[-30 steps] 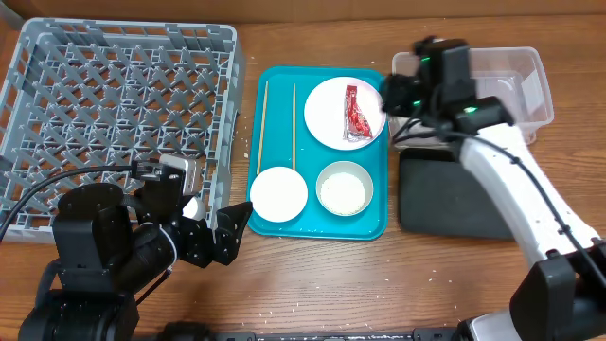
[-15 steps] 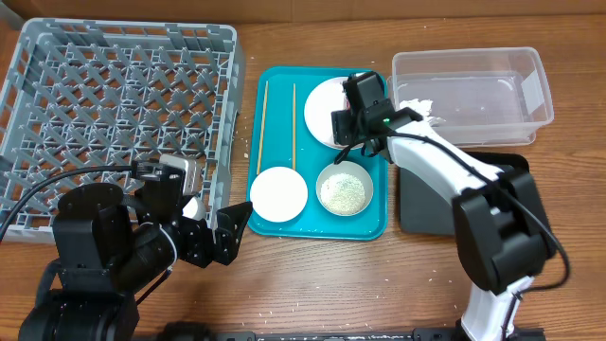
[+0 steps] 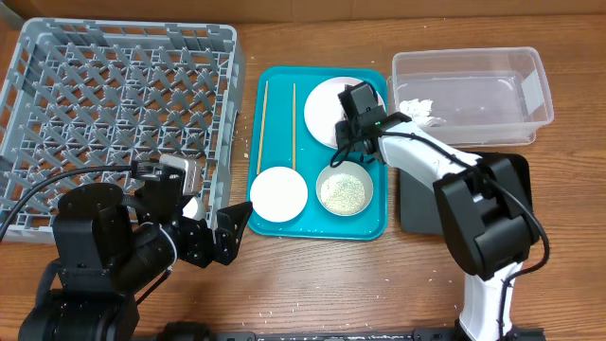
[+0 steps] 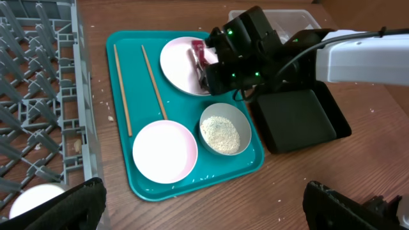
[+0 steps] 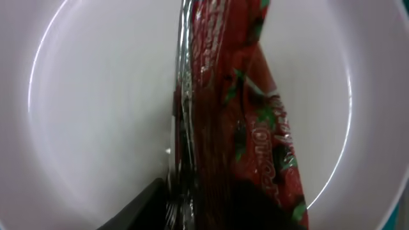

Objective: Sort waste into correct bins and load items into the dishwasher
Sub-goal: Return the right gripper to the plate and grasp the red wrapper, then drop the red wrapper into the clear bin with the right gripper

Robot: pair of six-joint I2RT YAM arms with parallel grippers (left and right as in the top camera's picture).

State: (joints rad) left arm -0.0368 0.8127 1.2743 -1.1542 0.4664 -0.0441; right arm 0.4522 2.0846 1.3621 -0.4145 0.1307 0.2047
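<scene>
My right gripper (image 3: 352, 118) is down on the round white plate (image 3: 325, 106) and closing on the red foil wrapper (image 5: 243, 115), which fills the right wrist view between the fingers (image 5: 211, 207). The wrapper (image 4: 197, 51) and plate (image 4: 179, 61) also show in the left wrist view. The crumpled white paper scrap (image 3: 417, 107) lies in the clear tub (image 3: 473, 64). Rice fills the grey-green bowl (image 3: 344, 189). The white bowl (image 3: 278, 193) and two chopsticks (image 3: 262, 123) lie on the teal tray. My left gripper (image 3: 225, 235) is open and empty over the table near the front.
The grey dish rack (image 3: 114, 104) fills the back left. The teal tray (image 3: 275, 80) sits in the middle. The flat black tray (image 3: 426, 208) lies right of it, partly under my right arm. Loose rice grains dot the wood near the teal tray's front edge.
My right arm has swung left from above the clear tub to the white plate and come down on the red wrapper. The left arm has not moved.
</scene>
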